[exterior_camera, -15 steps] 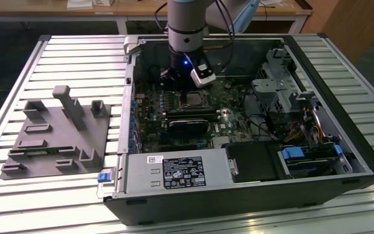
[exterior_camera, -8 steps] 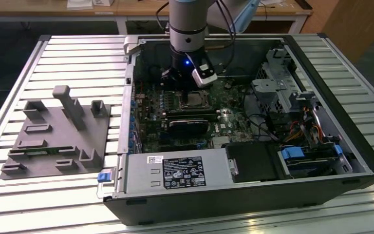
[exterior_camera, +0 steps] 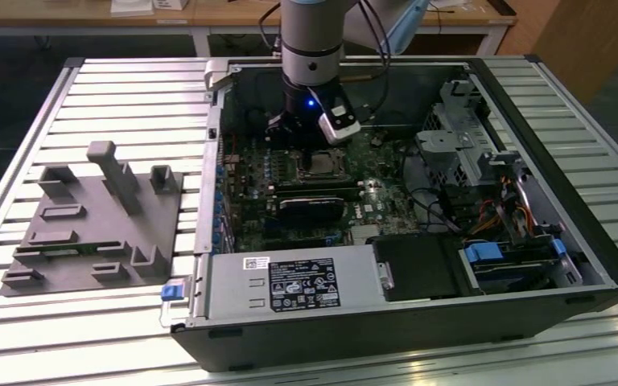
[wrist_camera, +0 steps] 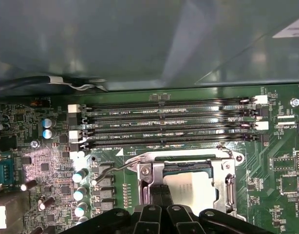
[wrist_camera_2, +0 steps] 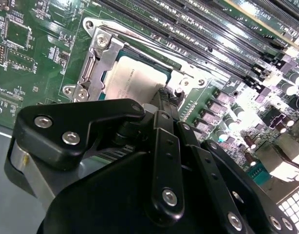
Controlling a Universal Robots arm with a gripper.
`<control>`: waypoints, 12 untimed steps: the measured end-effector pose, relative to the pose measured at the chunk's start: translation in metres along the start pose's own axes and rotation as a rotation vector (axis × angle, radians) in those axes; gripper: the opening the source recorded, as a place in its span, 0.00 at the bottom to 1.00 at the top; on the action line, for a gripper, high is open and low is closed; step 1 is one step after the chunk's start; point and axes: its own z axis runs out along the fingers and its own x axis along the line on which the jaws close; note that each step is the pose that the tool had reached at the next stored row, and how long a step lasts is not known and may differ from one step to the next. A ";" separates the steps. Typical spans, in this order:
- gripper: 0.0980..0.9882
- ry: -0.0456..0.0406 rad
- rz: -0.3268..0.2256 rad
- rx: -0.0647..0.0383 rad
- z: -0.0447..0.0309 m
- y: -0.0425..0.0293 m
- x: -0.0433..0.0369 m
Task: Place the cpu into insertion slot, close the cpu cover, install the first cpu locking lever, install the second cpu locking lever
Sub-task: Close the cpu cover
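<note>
The cpu [wrist_camera_2: 136, 78] [wrist_camera: 193, 187] lies flat in the insertion slot [exterior_camera: 318, 166] of the green motherboard, its pale metal top facing up. The silvery cpu cover [wrist_camera_2: 97, 62] [wrist_camera: 226, 183] lies down around it, with the chip showing through its open middle. My gripper [wrist_camera_2: 164, 100] [wrist_camera: 162, 196] [exterior_camera: 311, 146] hangs just over one edge of the socket, its two black fingers pressed together and holding nothing. A thin wire locking lever [wrist_camera: 113, 168] sticks out sideways from a socket corner. Another lever [wrist_camera: 226, 148] [wrist_camera_2: 144, 44] runs along the side next to the memory slots.
The open black computer case [exterior_camera: 599, 265] lies on a slatted metal table. Long black memory slots [wrist_camera: 169, 124], capacitors [wrist_camera: 80, 192], a black cooler [exterior_camera: 309, 211], drive cages and cables [exterior_camera: 502, 209] surround the socket. In the exterior view's left stands a grey fixture plate [exterior_camera: 94, 221].
</note>
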 end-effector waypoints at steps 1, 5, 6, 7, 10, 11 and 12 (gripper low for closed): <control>0.01 0.0000 0.000 0.000 0.0000 0.0000 -0.0001; 0.01 0.0000 0.000 0.000 -0.0001 0.0001 -0.0002; 0.01 0.0001 0.000 0.000 -0.0006 0.0001 -0.0002; 0.01 0.0000 0.000 0.000 -0.0013 0.0000 -0.0002; 0.01 0.0000 -0.001 0.000 -0.0045 0.0000 -0.0003; 0.01 0.0000 -0.001 0.000 -0.0056 0.0001 -0.0003; 0.01 0.0000 -0.001 0.000 -0.0069 0.0000 -0.0003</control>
